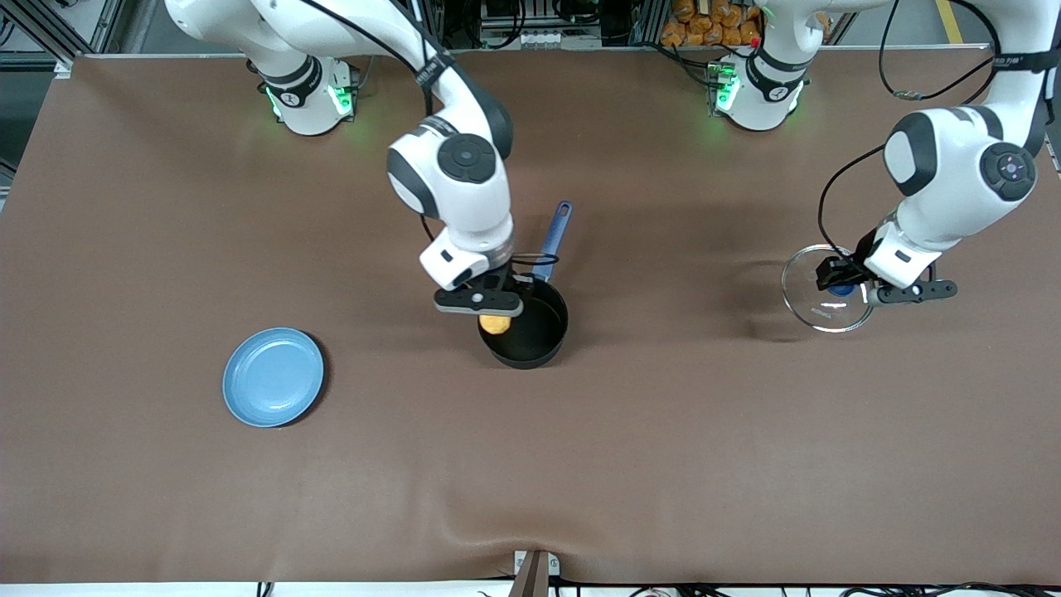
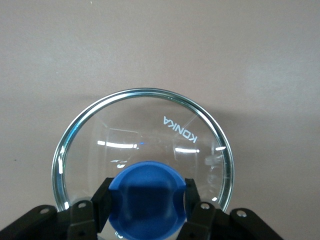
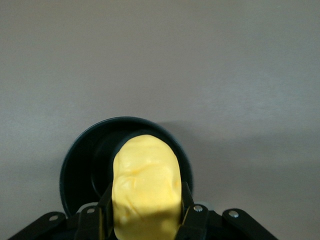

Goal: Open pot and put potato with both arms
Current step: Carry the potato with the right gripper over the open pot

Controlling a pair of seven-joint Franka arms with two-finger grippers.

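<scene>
Right gripper (image 1: 495,316) hangs over the open pot, clamped on the potato; left gripper (image 1: 842,284) is clamped on the lid's knob.

Largest is the brown table (image 1: 663,431), then the two white jointed arms: the right arm (image 1: 452,178) reaches to mid-table, the left arm (image 1: 953,178) to its own end. The small round black saucepan (image 1: 530,336) with its long blue handle (image 1: 554,236) stands uncovered at mid-table. A flat light-blue plate (image 1: 273,377) lies toward the right arm's end, slightly nearer the front camera than the saucepan. The clear glass lid (image 2: 145,130) is held by its blue knob (image 2: 147,200) over bare table. The lumpy yellow-orange potato (image 3: 146,190) sits between the right fingers (image 3: 189,210), over the saucepan's mouth.
</scene>
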